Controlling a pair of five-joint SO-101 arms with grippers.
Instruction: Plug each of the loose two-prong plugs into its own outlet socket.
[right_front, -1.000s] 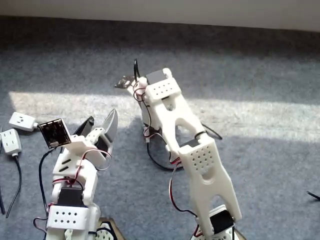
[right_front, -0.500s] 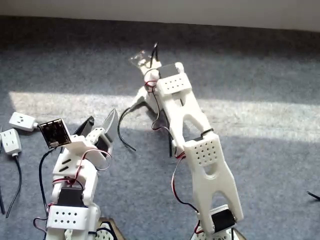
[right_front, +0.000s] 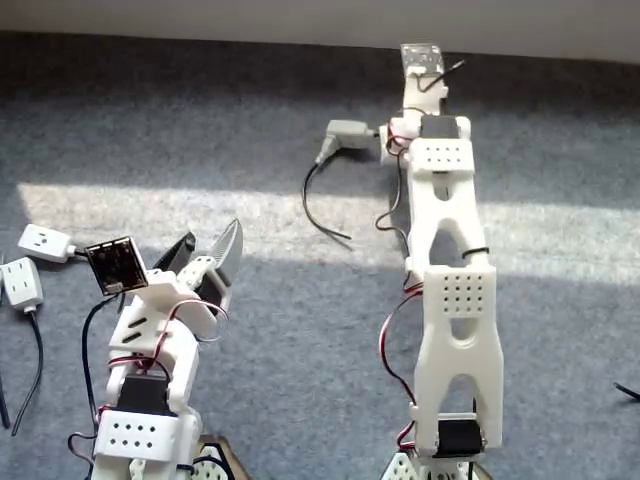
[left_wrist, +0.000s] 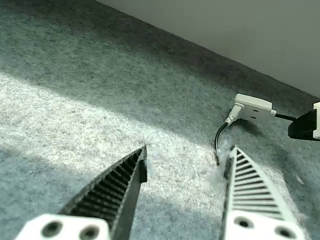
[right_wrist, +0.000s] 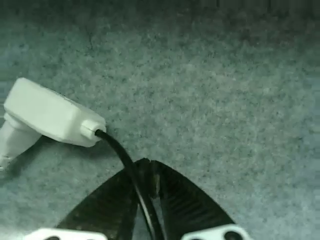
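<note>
A white socket block (right_front: 347, 132) lies on the grey carpet at the far middle. A white plug (right_wrist: 12, 141) sits in one end of it, and that plug's thin cord (right_front: 315, 205) curls toward the near side. From the block's (right_wrist: 47, 117) other end runs a black cord (right_wrist: 117, 150), and my right gripper (right_wrist: 147, 164) is shut on it close to the block. My left gripper (right_front: 208, 238) hovers open near the front left with nothing between its fingers. In the left wrist view the block (left_wrist: 252, 107) lies well beyond that gripper (left_wrist: 188, 152).
Two more white socket pieces (right_front: 45, 242) (right_front: 22, 282) with dark cords lie at the left edge. A pale wall (right_front: 320, 20) runs along the far side just behind the right arm (right_front: 445, 200). Open carpet (right_front: 560, 200) stretches to the right.
The right arm has swung right and stretched toward the far wall, dragging the socket block and its cords along. The left arm has barely shifted.
</note>
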